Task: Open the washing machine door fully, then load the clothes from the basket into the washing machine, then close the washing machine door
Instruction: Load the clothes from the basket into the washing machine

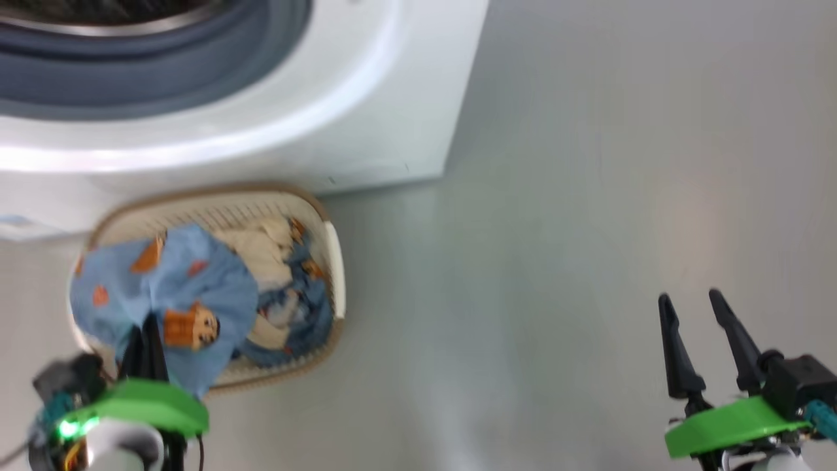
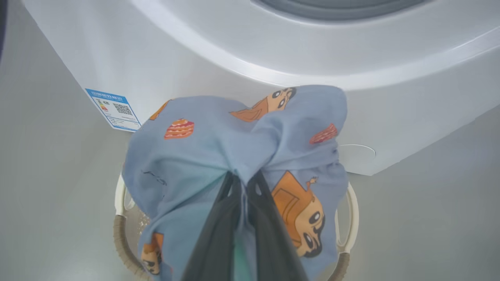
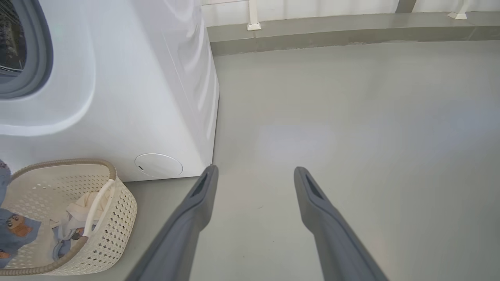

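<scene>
My left gripper (image 2: 243, 178) is shut on a light blue cloth with orange cartoon figures (image 2: 234, 140), lifted above the basket (image 2: 119, 234). In the head view the same gripper (image 1: 145, 337) pinches that blue cloth (image 1: 176, 288) at the lower left. Under it the cream basket (image 1: 327, 216) stands on the floor against the white washing machine (image 1: 366, 104). More blue and cream-white clothes (image 1: 274, 261) lie in the basket. The machine's grey gasket (image 1: 163, 72) and drum opening show at the top left; its door is out of view. My right gripper (image 1: 690, 304) hangs open and empty over bare floor at the lower right.
Grey floor (image 1: 588, 229) spreads to the right of the machine. A blue label sticker (image 2: 113, 109) sits on the machine's lower front. A round service flap (image 3: 158, 164) is low on the machine near the basket (image 3: 113, 218). A low kerb (image 3: 332, 37) runs along the far wall.
</scene>
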### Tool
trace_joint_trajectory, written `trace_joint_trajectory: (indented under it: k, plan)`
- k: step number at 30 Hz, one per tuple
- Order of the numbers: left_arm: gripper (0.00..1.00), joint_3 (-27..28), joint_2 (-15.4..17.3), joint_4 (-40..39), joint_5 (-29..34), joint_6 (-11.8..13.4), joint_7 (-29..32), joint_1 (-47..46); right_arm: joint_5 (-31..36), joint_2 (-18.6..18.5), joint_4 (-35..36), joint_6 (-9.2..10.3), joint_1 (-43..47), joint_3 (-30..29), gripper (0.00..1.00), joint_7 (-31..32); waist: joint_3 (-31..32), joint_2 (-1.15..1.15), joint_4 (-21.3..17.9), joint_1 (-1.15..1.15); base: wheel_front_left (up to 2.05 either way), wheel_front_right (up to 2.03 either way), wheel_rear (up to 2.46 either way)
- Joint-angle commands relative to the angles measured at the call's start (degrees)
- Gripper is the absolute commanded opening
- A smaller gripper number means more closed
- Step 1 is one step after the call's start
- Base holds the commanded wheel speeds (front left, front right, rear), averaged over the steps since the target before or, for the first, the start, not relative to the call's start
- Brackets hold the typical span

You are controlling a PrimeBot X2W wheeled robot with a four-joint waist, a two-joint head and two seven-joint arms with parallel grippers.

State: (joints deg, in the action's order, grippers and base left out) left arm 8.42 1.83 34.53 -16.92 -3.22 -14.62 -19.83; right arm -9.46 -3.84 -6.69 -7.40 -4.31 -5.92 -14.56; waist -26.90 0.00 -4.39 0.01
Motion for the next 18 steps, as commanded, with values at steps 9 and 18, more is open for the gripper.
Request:
trace_joint_trajectory:
  k: [9, 18]
  plan:
    - [0.0, -1.85, 1.06, -9.76, -0.94, 0.99, -0.38, 12.2, 1.94, 0.48, 0.77, -0.09, 6.18, 0.42, 1.0, -0.44, 18.97, 0.0, 6.44, 0.0, 0.0, 0.0, 0.0]
    - [0.0, -4.81, 1.06, -18.36, -0.73, 3.99, -0.38, 20.27, 2.76, 0.9, 1.18, -0.09, 9.84, 1.03, 1.0, -0.44, 24.11, 0.0, 7.99, 0.0, 0.0, 0.0, 0.0]
